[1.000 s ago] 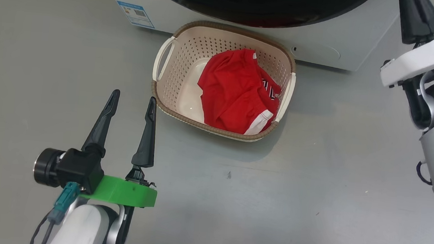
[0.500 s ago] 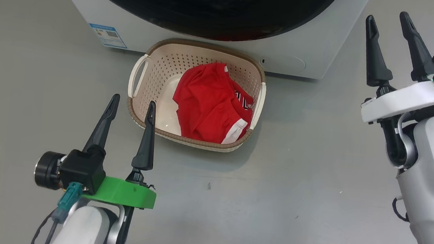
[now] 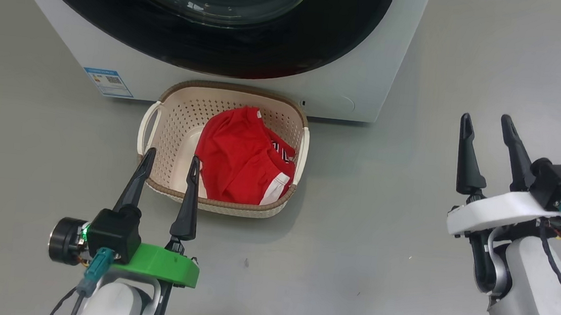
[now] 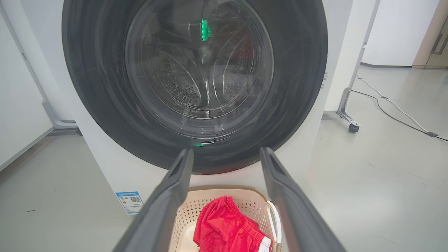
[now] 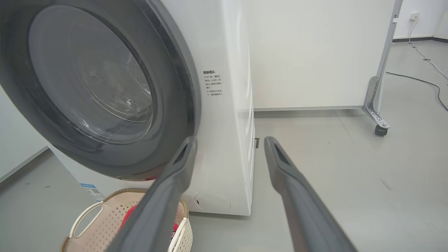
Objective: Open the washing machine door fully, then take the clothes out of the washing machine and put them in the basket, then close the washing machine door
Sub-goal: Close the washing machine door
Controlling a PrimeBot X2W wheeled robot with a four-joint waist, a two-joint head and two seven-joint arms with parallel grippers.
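In the head view, the basket [image 3: 180, 118] is set on the grey floor [image 3: 352, 265], directly in front of the washing machine [image 3: 365, 58]. The clothes [image 3: 234, 158] are heaped inside the basket, toward its right side: soft, crumpled red fabric with a white band at one edge. The basket is a cream plastic rounded rectangle with perforated walls, a brown woven-look rim and pale side handles. The left gripper [image 3: 173, 154] is held at the basket's near left corner, its two long dark fingers spread apart and nothing between them. The right gripper [image 3: 485, 116] is held well to the right of the basket, fingers likewise parted and empty. Behind the basket, the washing machine door [image 3: 279, 51] is seen as a glossy black ring around bulging clear glass. A blue label sticker [image 3: 108, 82] is fixed just left of the basket.

In the left wrist view, the basket [image 4: 210, 204] and clothes [image 4: 224, 227] are framed between the spread fingers of the left gripper [image 4: 225, 149]. Above the basket, the door [image 4: 297, 87] appears shut, and the perforated steel drum is visible through its glass.

In the right wrist view, the right gripper [image 5: 230, 138] is open. The basket [image 5: 101, 218] is partly hidden behind its left finger. The smooth white side of the machine [image 5: 227, 147] rises beyond the basket.
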